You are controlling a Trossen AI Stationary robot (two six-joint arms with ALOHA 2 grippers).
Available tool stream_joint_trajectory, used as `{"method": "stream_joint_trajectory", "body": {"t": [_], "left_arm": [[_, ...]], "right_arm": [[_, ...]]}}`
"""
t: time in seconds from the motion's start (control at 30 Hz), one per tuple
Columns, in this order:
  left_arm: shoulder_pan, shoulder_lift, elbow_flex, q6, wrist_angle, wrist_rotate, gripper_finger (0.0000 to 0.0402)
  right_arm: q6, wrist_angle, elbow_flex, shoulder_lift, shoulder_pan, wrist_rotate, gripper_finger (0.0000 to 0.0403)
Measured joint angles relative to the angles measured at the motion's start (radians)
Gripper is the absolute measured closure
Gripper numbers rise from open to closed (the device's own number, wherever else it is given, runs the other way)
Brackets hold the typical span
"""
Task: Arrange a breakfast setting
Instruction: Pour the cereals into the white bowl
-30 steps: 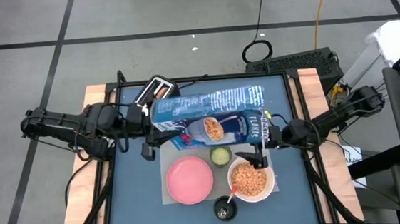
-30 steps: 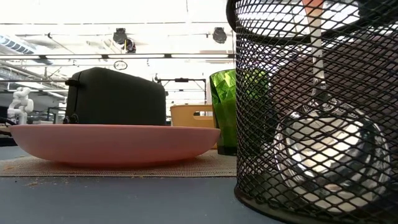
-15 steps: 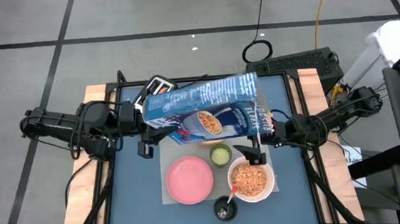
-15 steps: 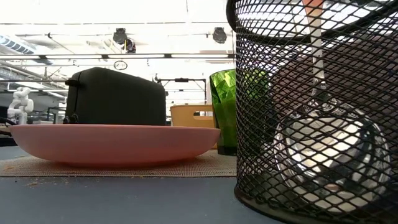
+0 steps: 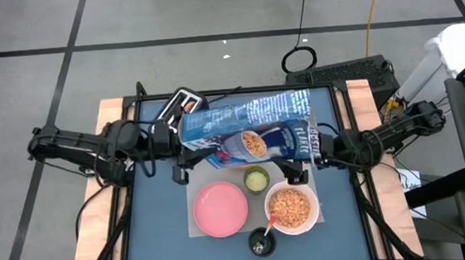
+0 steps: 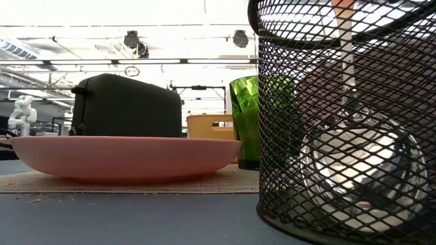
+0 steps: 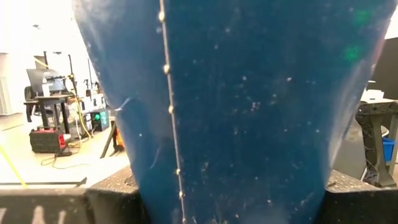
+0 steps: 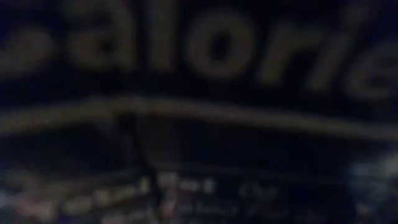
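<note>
The blue cereal box (image 5: 249, 133) hangs on its side above the table's middle, between both arms. My left gripper (image 5: 178, 161) is shut on its left end, and the box fills the left wrist view (image 7: 249, 93). My right gripper (image 5: 296, 171) is at the box's right end, open. The white bowl (image 5: 292, 208) holds cereal. The pink plate (image 5: 220, 208) and green cup (image 5: 255, 179) stand on a mat. The red-handled spoon (image 5: 271, 223) stands in a black mesh cup (image 5: 262, 242). The toast is in the toaster; the fruit is not in view. My left gripper pinches the box's left end (image 7: 149, 186) between its two fingers (image 7: 106, 202), which come level from the table's left. The box is lifted clear of the table and lies lengthwise, reaching toward the right arm.
The black-and-silver toaster (image 5: 179, 103) stands at the far left, behind the box. In the low view an orange tray (image 6: 204, 126) shows beyond the plate (image 6: 122, 156). The mesh cup (image 6: 347, 122) stands at the near edge. Bare table lies left of the plate.
The box has swung: its right end has gone toward the far edge and it now lies slanted. It drifted a little left, then right. My right gripper has moved from over the bowl toward the far edge. My left gripper has followed the box.
</note>
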Motion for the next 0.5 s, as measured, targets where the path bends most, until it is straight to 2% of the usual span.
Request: {"method": "stream_joint_trajectory", "body": {"t": [0.2,0.5], "left_arm": [[0.0,0.016,0.0,-0.003,-0.011,-0.006,0.0179],[0.001,0.018,0.0,0.001,-0.027,-0.009,0.0179]], "right_arm": [[-0.001,0.0,0.0,-0.001,0.001,0.0,0.0046],[0.012,-0.005,0.0,-0.001,0.001,0.0,0.0144]]}}
